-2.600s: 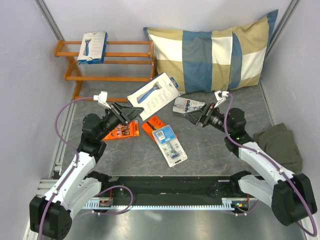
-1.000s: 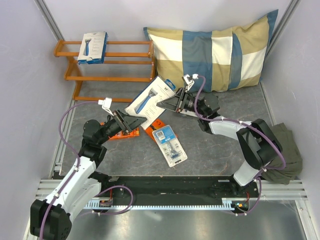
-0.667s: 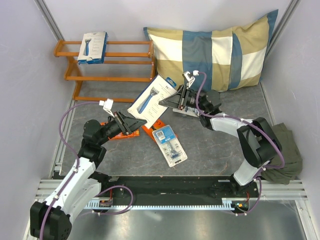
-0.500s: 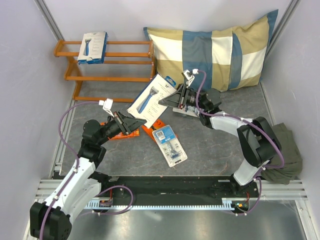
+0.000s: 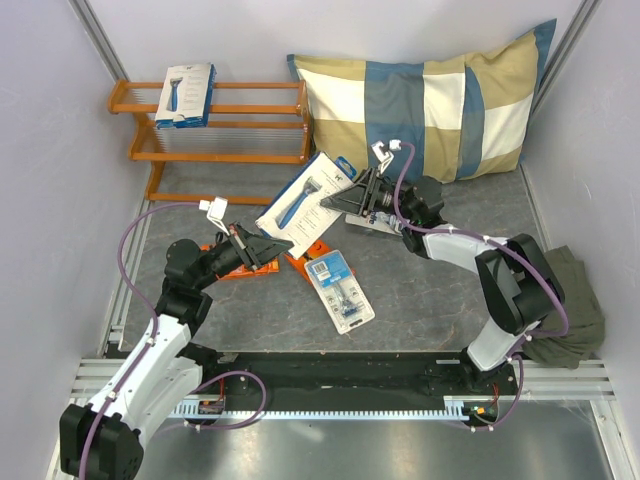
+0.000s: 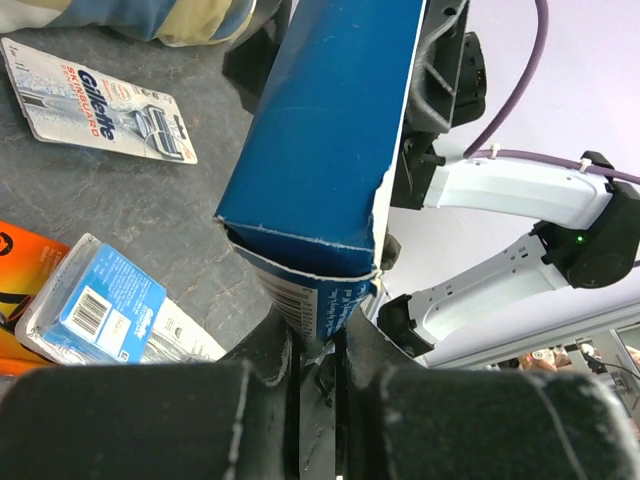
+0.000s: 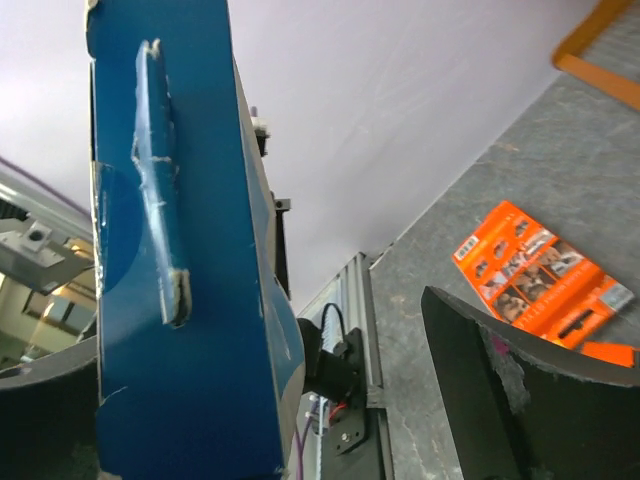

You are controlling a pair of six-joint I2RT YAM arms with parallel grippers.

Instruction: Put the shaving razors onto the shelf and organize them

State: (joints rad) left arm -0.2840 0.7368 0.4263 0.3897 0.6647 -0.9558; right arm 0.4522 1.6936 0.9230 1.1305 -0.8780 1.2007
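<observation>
We hold one white box above the table at mid-frame, its long axis running lower left to upper right. The left gripper is clenched on its lower corner, and the right gripper is spread open around the upper end. The shelf lies upper left, nearer the left arm, with a second box atop it.

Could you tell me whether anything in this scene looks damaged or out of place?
Yes: the white box, held up by the left gripper, has a torn, frayed blue edge near the grip, and the right wrist view shows a ragged strip on its side. The right gripper stands open around its other end.
</observation>
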